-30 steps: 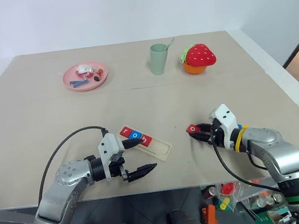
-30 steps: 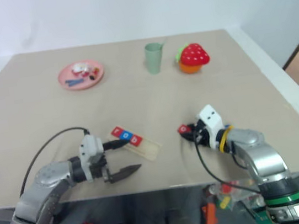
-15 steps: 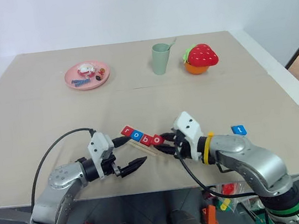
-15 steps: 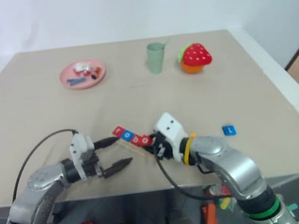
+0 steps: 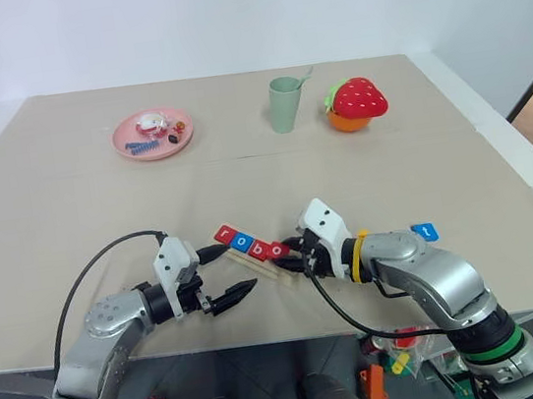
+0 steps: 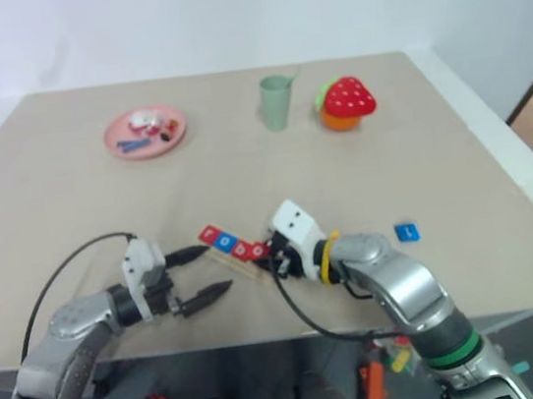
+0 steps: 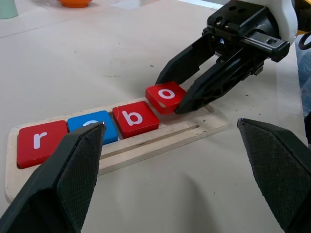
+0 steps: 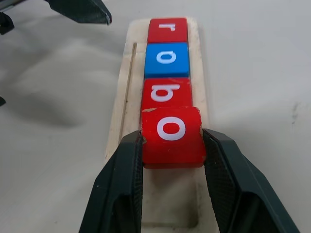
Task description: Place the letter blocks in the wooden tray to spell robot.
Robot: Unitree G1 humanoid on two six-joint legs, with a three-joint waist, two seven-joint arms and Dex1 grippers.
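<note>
The wooden tray [image 7: 160, 138] lies near the table's front edge with a red r [image 7: 36, 141], a blue o [image 7: 109, 127] and a red b [image 7: 135, 118] in a row. My right gripper [image 8: 172, 137] is shut on a red o block [image 7: 166, 94], held slightly tilted over the fourth place, right against the b. A blue t block [image 5: 426, 232] lies flat on the table to the right. My left gripper [image 5: 232, 269] stands open beside the tray's left end, holding nothing.
At the back of the table stand a round pink plate [image 5: 153, 136] with small items, a green cup [image 5: 284, 104] and a strawberry toy [image 5: 357, 99]. The table's front edge [image 5: 285, 334] runs just in front of both grippers.
My right gripper has carried the red o leftward from the open table to the tray, next to the b. The blue t has come into sight. The left gripper has drawn slightly left.
</note>
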